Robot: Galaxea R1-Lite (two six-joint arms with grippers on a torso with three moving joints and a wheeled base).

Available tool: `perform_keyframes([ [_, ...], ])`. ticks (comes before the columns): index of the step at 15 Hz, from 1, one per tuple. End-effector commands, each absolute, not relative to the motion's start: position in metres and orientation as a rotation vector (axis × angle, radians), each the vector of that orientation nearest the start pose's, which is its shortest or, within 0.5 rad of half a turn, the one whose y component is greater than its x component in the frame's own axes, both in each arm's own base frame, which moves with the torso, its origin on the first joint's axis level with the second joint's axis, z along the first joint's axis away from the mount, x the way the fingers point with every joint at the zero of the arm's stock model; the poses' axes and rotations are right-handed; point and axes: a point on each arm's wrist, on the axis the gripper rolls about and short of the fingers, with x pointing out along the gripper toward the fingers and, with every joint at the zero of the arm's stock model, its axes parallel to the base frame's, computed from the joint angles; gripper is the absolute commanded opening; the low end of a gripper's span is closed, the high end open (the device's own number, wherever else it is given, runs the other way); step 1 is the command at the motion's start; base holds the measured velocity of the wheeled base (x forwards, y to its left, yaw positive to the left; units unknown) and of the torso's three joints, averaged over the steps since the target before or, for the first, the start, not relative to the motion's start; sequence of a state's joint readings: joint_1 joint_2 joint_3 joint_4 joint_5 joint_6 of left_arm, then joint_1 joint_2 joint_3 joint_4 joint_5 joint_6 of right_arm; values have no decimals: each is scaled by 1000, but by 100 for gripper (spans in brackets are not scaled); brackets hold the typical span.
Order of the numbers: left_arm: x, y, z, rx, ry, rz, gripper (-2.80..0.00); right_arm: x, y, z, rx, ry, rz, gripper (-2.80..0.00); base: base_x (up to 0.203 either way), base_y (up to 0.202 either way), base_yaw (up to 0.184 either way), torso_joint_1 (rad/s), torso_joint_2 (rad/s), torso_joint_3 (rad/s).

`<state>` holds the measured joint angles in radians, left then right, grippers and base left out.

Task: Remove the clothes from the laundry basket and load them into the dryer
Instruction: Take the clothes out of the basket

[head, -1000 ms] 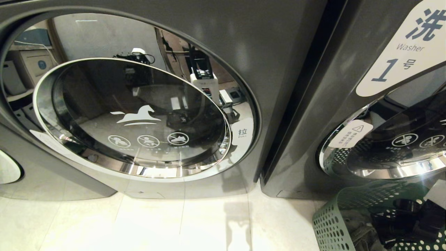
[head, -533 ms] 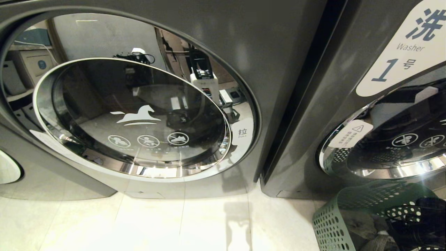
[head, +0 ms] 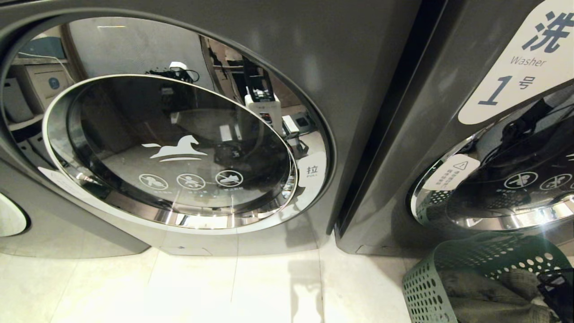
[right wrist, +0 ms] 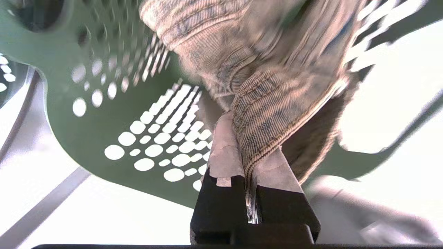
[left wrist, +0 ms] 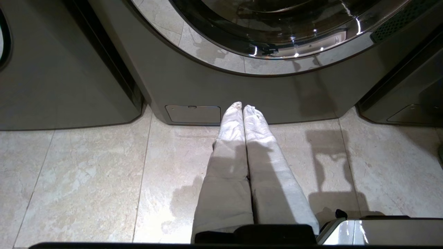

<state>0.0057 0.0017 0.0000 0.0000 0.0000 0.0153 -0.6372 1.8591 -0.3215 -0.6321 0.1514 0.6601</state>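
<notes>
The right gripper (right wrist: 247, 145) is clamping its fingers (right wrist: 225, 152) on a fold of faded denim garment (right wrist: 263, 86), the ribbed seam running down between the two pads. In the right wrist view the cloth is hanging against the perforated green wall of the laundry basket (right wrist: 104, 114). From the head view the basket (head: 426, 287) is sitting on the pale tiled floor (head: 224, 287) at the lower right, just in front of the right-hand machine, with more crumpled grey-brown clothes (head: 484, 291) lying inside it; only a dark edge of the right arm is showing at the frame's border there.

The left gripper (left wrist: 242, 108) is hanging over the floor tiles before the base of the dryer (left wrist: 242, 86), its white-wrapped fingers (left wrist: 228, 138) pressed together and holding nothing.

The dryer door (head: 175, 148) in the middle of the head view is standing closed. Its dark glass is carrying a white horse logo (head: 177, 149) and three round warning pictograms (head: 190, 180). A small tag (head: 312, 171) at the door's right edge is reading "拉" over "PULL". The machine to the right (head: 403, 134) is bearing a cream label (head: 524, 58) with "洗", "Washer" and "1号", and a smaller triangle-marked caution sticker (head: 450, 172) whose fine print is too small to read.
</notes>
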Motion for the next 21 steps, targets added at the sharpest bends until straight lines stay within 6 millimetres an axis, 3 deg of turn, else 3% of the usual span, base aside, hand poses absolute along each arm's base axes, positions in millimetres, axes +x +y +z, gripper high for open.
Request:
perform_keyframes([
  [1, -23, 0, 76, 15, 2, 6, -280, 159, -116, 78, 833, 493, -755, -280, 0, 0, 0, 0, 0, 0],
  [6, -23, 0, 76, 15, 2, 5, -280, 99, -74, 143, 532, 208, -731, -280, 0, 0, 0, 0, 0, 0],
  [10, -23, 0, 76, 15, 1, 6, -280, 57, -32, 160, 270, 153, -569, -280, 0, 0, 0, 0, 0, 0],
  [15, -23, 0, 76, 15, 0, 6, -280, 28, -5, 130, 60, 238, -190, -280, 0, 0, 0, 0, 0, 0],
  [19, -23, 0, 76, 15, 0, 5, -280, -8, -1, 90, -12, 183, -52, -280, 0, 0, 0, 0, 0, 0],
  [21, -23, 0, 76, 14, 2, 6, -280, -19, 0, 81, -50, 148, 5, -280, 0, 0, 0, 0, 0, 0],
])
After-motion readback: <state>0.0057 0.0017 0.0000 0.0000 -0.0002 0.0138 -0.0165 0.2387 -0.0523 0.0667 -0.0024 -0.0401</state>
